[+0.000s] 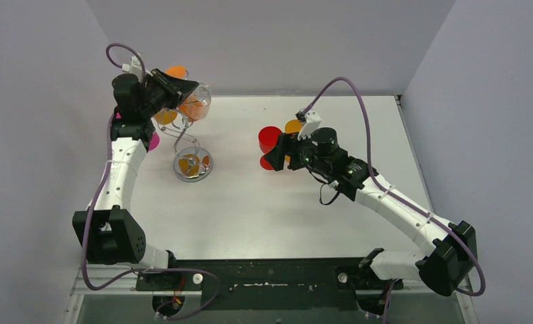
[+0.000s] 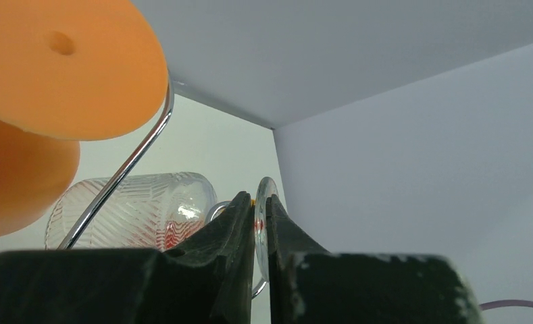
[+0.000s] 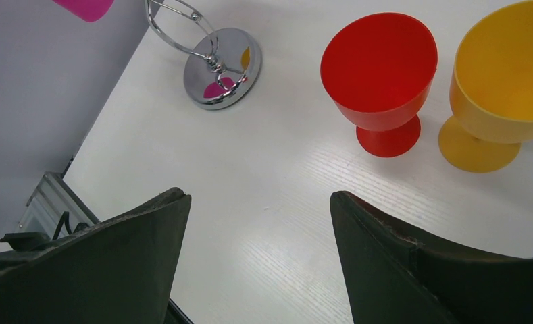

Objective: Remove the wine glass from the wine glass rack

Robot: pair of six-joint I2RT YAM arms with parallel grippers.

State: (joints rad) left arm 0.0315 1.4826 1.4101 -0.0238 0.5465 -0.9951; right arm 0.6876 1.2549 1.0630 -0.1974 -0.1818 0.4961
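The silver wire rack [image 1: 190,152] stands at the left of the table on its round shiny base [image 1: 192,166]; the base also shows in the right wrist view [image 3: 223,67]. A clear ribbed wine glass [image 1: 197,101] hangs at the top of the rack. My left gripper [image 1: 186,91] is shut on the thin round foot of that glass [image 2: 265,216], with its bowl [image 2: 142,209] hanging below the foot beside a rack wire [image 2: 125,169]. Orange glasses [image 2: 54,74] hang close by. My right gripper [image 1: 277,156] is open and empty above the table middle.
A red goblet [image 3: 378,74] and a yellow goblet [image 3: 500,88] stand upright on the table near my right gripper. A pink glass [image 1: 153,142] hangs on the rack's left side. Grey walls enclose the table at the back and both sides.
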